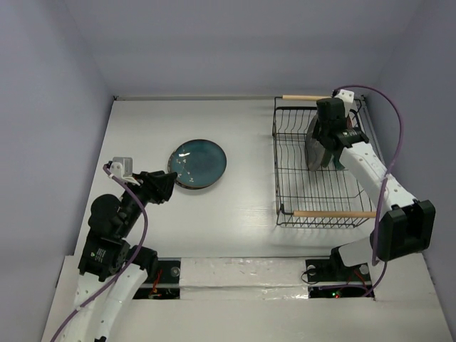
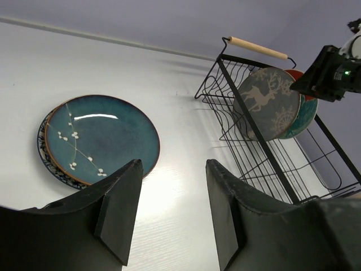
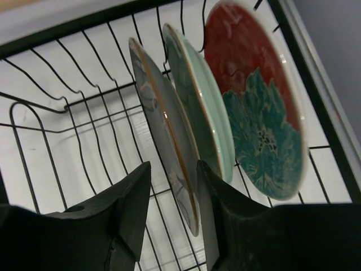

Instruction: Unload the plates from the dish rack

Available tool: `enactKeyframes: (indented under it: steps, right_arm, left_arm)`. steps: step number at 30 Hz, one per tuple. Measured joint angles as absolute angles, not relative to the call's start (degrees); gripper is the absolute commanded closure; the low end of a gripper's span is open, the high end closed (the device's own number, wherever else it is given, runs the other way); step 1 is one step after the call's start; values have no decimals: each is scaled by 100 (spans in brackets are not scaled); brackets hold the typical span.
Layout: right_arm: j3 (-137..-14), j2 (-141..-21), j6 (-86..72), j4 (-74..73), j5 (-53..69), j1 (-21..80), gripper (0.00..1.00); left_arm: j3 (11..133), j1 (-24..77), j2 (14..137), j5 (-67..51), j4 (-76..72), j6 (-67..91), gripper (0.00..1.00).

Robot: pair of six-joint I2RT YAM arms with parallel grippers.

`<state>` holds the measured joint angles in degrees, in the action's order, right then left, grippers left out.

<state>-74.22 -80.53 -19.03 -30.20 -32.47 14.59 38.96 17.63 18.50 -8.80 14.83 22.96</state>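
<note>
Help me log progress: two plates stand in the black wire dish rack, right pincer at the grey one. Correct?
No, three: a grey deer-patterned plate, a pale green plate and a red teal-flowered plate stand in the black wire dish rack, per the right wrist view. The right pincer is at the grey one.

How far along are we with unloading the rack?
Done: two plates lie stacked on the table, the teal plate on the dark patterned-rim plate. In hand: the right claw straddles the rim of the deer plate, jaws not visibly closed. Left: that one, the pale green plate and the red plate stand in the dish rack. The left claw is open and empty.
</note>
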Motion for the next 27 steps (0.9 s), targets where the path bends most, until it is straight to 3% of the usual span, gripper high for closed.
enactKeyframes:
  steps: [14, 20, 27]
  right_arm:
    - [-7706, -9002, -1772, -3107, -3430, 1317, 68]
    - [-7822, -9074, -1446, -3339, -3476, 1315, 97]
    - [-7872, -9017, -1435, -3376, -3404, 1361, 100]
  left_arm:
    - [3896, 1763, 1850, -884, 1481, 2296, 56]
    - [3896, 1763, 1850, -884, 1481, 2296, 57]
    - [3896, 1763, 1846, -882, 1481, 2296, 57]
